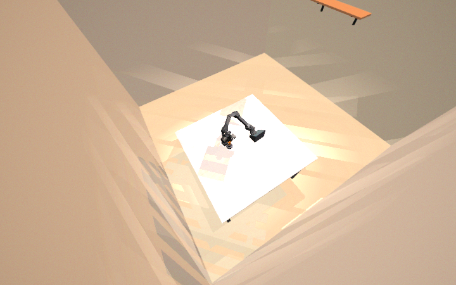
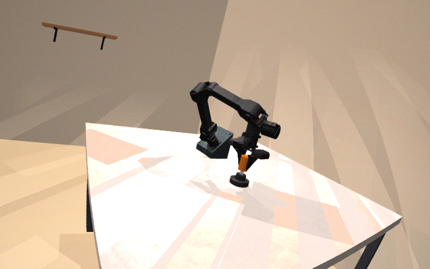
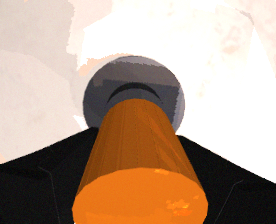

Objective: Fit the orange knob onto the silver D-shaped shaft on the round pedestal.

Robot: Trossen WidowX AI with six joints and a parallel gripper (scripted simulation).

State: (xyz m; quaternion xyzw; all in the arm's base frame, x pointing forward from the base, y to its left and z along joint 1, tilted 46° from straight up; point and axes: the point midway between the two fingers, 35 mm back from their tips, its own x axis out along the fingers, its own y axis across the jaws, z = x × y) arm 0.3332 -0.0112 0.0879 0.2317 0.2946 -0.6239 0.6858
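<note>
The orange knob (image 1: 229, 142) (image 2: 242, 163) (image 3: 139, 145) is a tall cylinder, held upright, or nearly so. My gripper (image 2: 244, 164) is shut on it, with a dark finger on each side in the wrist view. The dark round pedestal (image 1: 229, 147) (image 2: 239, 182) (image 3: 134, 72) stands on the table directly under the knob. A short bit of the silver shaft (image 2: 241, 172) shows between the knob's lower end and the pedestal, so the knob is above the pedestal's top. The knob's hole and the shaft's flat side are hidden.
The white table (image 1: 258, 177) (image 2: 143, 217) carries the arm's dark base block (image 1: 257, 135) (image 2: 223, 152), which stands behind the pedestal in the exterior view. Patches of light and shadow cross the table. An orange-brown shelf (image 1: 346, 8) (image 2: 79, 31) hangs on the far wall.
</note>
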